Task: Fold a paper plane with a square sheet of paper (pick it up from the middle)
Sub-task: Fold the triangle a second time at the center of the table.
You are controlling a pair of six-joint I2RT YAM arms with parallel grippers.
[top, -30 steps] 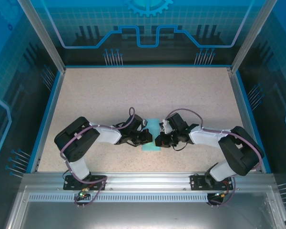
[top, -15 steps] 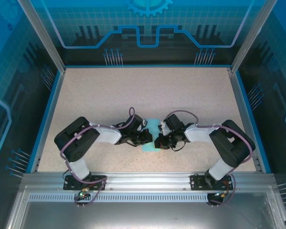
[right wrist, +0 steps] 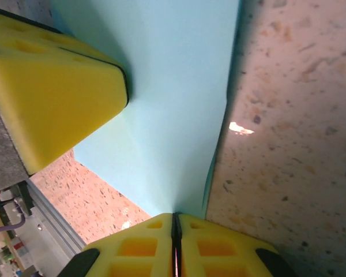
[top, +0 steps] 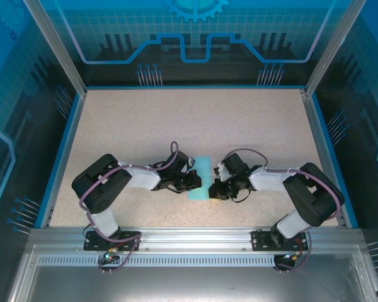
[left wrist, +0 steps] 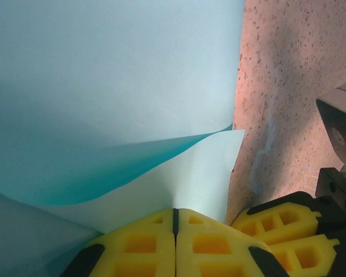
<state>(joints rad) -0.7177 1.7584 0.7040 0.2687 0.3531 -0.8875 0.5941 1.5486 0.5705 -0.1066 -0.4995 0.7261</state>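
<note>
light-blue sheet of paper (top: 202,167), partly folded, layers parting: sits at the front middle of the speckled counter (top: 176,119), directly between the two hands. left hand (top: 193,182): yellow fingers (left wrist: 144,245) pressed together, pinching the sheet's left side. right hand (top: 212,189): fingers (right wrist: 210,245) slightly open at its right edge, opposite the left hand.

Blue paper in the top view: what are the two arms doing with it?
Both arms are working a light-blue paper, already folded narrow, on the table. The left gripper is shut on its left edge and the right gripper is slightly open at its right edge, facing each other. No plane shape yet.
</note>
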